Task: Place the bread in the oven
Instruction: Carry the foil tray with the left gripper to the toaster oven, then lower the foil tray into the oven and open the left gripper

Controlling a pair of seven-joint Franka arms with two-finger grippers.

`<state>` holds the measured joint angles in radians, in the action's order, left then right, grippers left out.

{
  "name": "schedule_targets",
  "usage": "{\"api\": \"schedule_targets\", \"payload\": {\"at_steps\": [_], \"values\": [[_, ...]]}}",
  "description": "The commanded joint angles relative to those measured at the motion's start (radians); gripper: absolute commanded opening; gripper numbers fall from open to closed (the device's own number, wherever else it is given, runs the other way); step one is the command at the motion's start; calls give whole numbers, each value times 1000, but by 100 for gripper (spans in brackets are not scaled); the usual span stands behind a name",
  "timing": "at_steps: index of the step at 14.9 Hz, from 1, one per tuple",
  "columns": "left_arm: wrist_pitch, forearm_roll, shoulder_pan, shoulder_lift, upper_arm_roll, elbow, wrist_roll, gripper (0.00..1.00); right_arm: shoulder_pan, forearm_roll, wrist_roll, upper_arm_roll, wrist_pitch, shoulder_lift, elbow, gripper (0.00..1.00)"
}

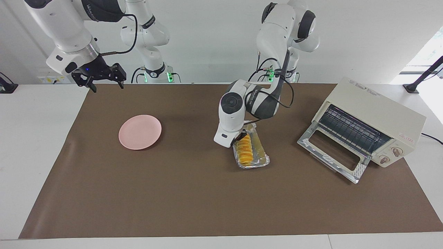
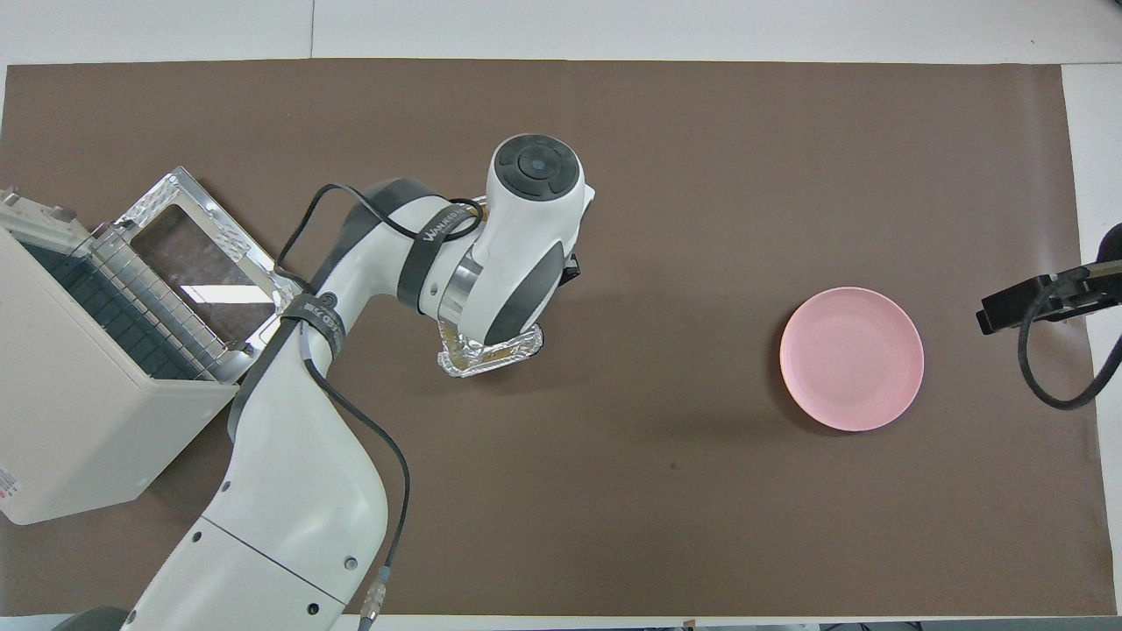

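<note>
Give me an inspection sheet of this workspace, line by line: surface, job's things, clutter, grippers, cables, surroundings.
Surface: brown mat on a white table.
Job's things: bread lies in the foil tray; oven at the left arm's end, door dropped open, rack bare.
Clutter: pink plate toward the right arm's end.
Grippers: left gripper shut on the foil tray's end nearest the robots; right gripper open, waiting above the mat's edge.
Cables: black cable looped on the left arm.
Surroundings: white wall; bright window to one side.
</note>
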<state>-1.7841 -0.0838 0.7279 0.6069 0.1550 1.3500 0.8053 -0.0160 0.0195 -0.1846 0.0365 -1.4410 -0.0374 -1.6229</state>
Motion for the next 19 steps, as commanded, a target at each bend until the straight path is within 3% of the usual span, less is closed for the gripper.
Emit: {"api": "schedule_targets", "payload": {"at_steps": [1, 4, 6, 10, 19], "values": [[106, -28, -8, -19, 151, -41, 18, 0, 15, 8, -18, -12, -6, -21, -23, 100], [159, -119, -24, -21, 375, -42, 21, 0, 10, 8, -16, -12, -5, -22, -23, 100], [190, -114, -59, -18, 448, -29, 25, 0, 13, 8, -16, -12, -5, -21, -23, 100], [193, -85, -168, -18, 459, 0, 14, 0, 11, 8, -16, -12, -5, -21, -23, 100], [123, -82, -202, -39, 512, 109, -9, 0, 13, 8, -16, -12, -5, -21, -23, 100]]}}
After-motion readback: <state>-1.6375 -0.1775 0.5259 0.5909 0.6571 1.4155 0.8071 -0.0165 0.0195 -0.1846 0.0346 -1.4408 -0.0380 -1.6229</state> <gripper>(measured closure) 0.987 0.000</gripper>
